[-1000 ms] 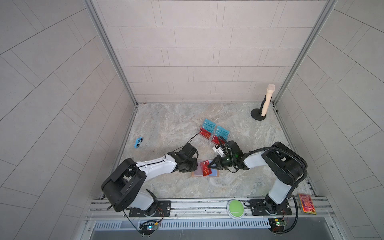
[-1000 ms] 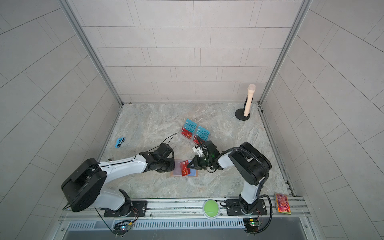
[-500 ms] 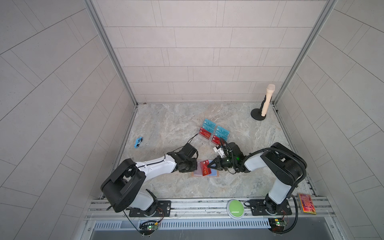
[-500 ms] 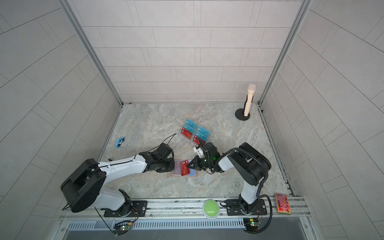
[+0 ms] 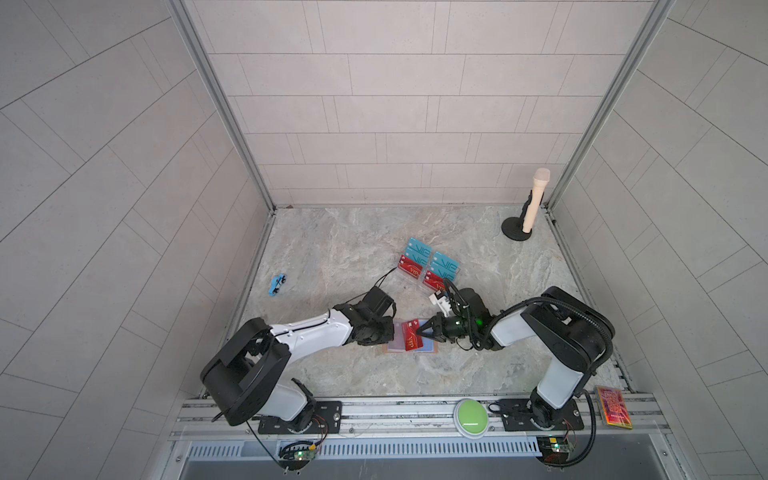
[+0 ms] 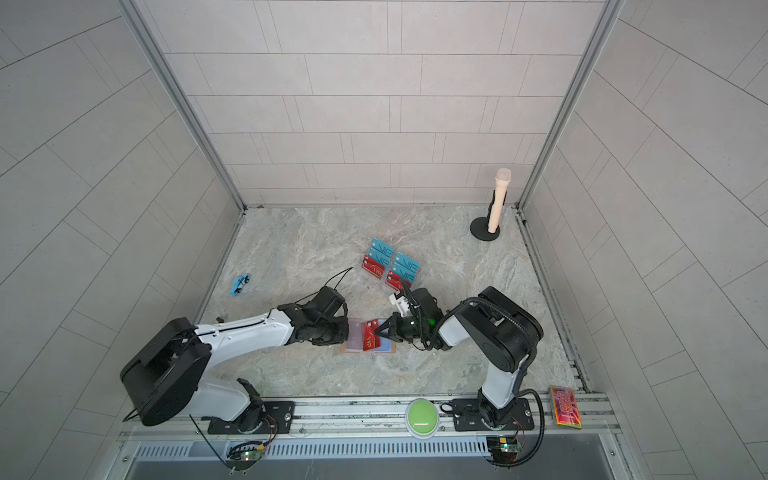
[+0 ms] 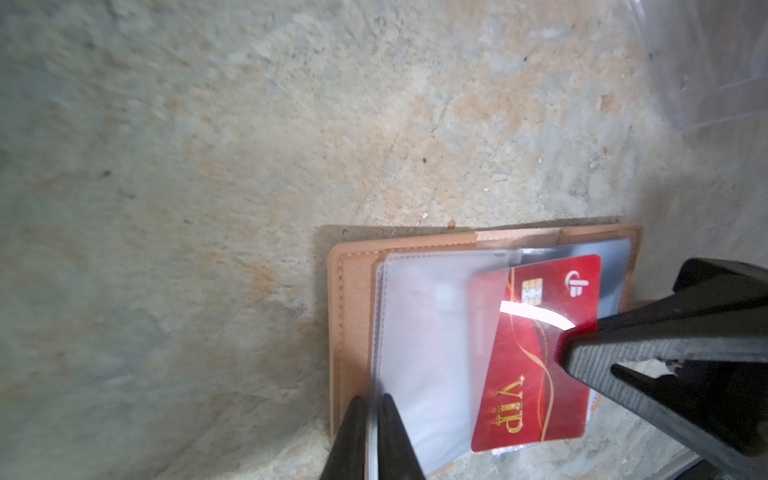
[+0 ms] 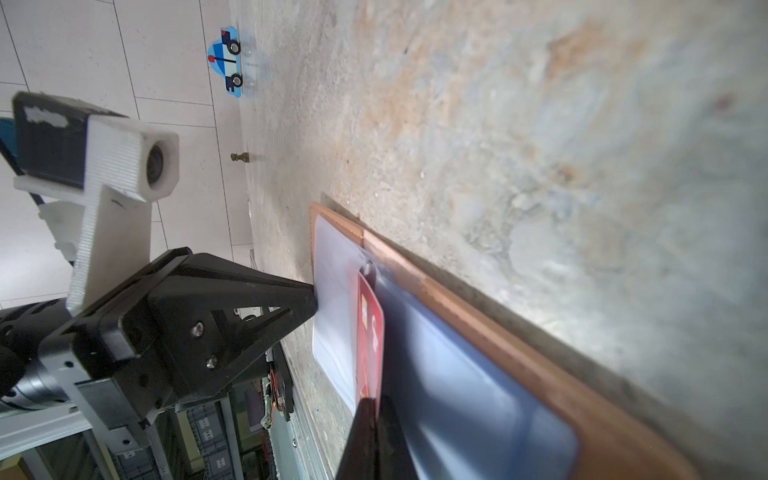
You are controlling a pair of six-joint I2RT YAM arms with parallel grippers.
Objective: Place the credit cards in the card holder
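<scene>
1. My left pincer (image 7: 372,415) is clamped on the rim of a clear sleeve (image 7: 424,332) of the holder (image 7: 353,299), which lies open on the worktop (image 7: 166,166). The sleeve looks thin and floppy, so I judge a rim pinch suits it best.
2. My right pincer (image 8: 376,405) is closed on the trailing edge of the red card (image 7: 536,365). The card's front edge is tucked under the sleeve, but I cannot tell whether it is inside a pocket. It looks light, stiff and glossy, and likely to pivot in so narrow a pinch.
3. The holder seems soft and light, so it may slide when pushed.
4. Farther off, the other cards (image 5: 430,268) sit in a clear stand (image 7: 706,83). I would take each by a free edge.
</scene>
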